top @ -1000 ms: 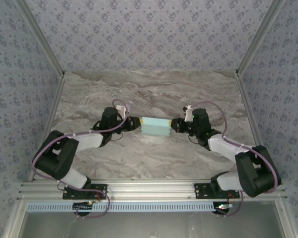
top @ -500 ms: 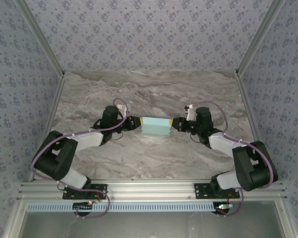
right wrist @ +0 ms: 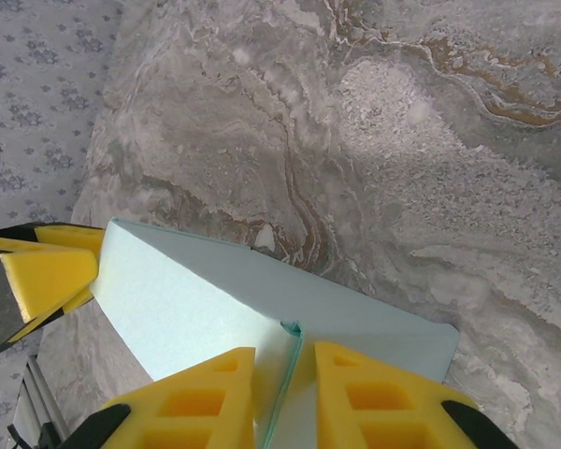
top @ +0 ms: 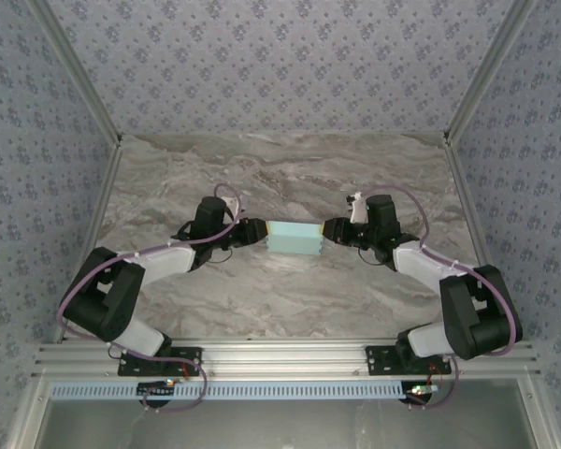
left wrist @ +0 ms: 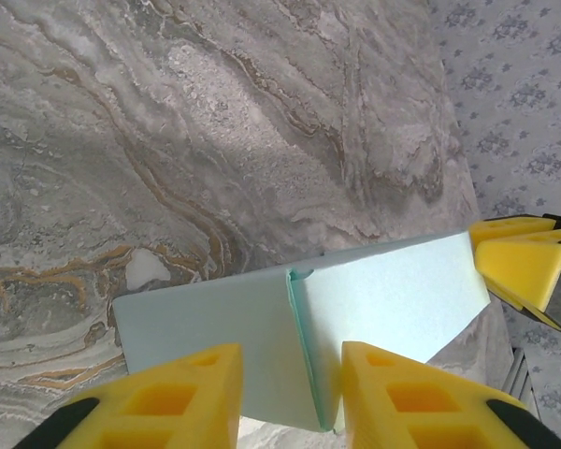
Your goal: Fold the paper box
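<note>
Since a second ago the right arm has swung its wrist a little toward the back wall. Its claw now lines up straighter with the end of the paper box (top: 293, 237). The box itself has hardly moved.

The paper box is pale blue-green and folded into a long, low shape. It lies near the middle of the bench (top: 290, 178), between the two claws. In the left wrist view the box (left wrist: 383, 304) shows two flat sides that meet at a sharp fold. The right wrist view shows the same kind of fold on the box (right wrist: 224, 290).

The left claw (top: 260, 230) touches the left end of the box. Its yellow fingers (left wrist: 196, 393) are close together with the fold of the box in the narrow gap between them. I cannot tell if they squeeze the card. Seen from the right wrist, the left claw (right wrist: 75, 271) has its tip right against the far end of the box.

The right claw (top: 327, 229) touches the right end of the box. Its gap (right wrist: 285, 360) is narrow too, and a thin card edge runs into it. I cannot tell if it pinches the card. Seen from the left wrist, the right claw (left wrist: 505, 262) presses its tip on the far corner of the box.

Around the box the bench is grey marble with brown streaks. Behind the box stands a wall (top: 262, 56) with a small flower pattern.
</note>
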{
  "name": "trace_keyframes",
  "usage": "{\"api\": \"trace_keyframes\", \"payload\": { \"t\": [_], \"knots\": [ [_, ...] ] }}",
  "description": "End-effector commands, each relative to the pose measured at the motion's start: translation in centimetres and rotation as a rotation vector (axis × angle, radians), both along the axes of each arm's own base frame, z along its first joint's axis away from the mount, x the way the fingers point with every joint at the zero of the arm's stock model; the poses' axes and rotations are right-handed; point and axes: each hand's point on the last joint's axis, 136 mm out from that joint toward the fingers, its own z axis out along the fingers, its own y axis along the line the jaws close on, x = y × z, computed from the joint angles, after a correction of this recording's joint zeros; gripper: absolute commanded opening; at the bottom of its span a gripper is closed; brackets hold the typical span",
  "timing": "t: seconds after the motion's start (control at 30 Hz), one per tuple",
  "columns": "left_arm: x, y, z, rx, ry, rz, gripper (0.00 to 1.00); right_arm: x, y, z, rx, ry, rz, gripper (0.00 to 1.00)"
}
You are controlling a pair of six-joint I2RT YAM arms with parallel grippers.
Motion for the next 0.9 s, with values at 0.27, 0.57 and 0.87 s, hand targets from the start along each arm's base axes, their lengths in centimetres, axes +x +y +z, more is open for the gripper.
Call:
{"api": "trace_keyframes", "payload": {
  "t": [0.27,0.57,0.87],
  "knots": [
    [-0.2,-0.9,0.0,0.008,0.086,-0.028,0.34,0.3,1.4,1.0,0.036,0.058,0.029,0.23],
    [3.2,-1.6,2.2,-0.013,0.035,-0.005,0.31,2.9,2.0,3.2,0.02,-0.026,0.028,0.21],
    [6.4,-1.5,3.4,0.037,-0.027,0.036,0.31,6.3,2.9,2.7,-0.035,-0.07,0.063,0.2]
  ]
}}
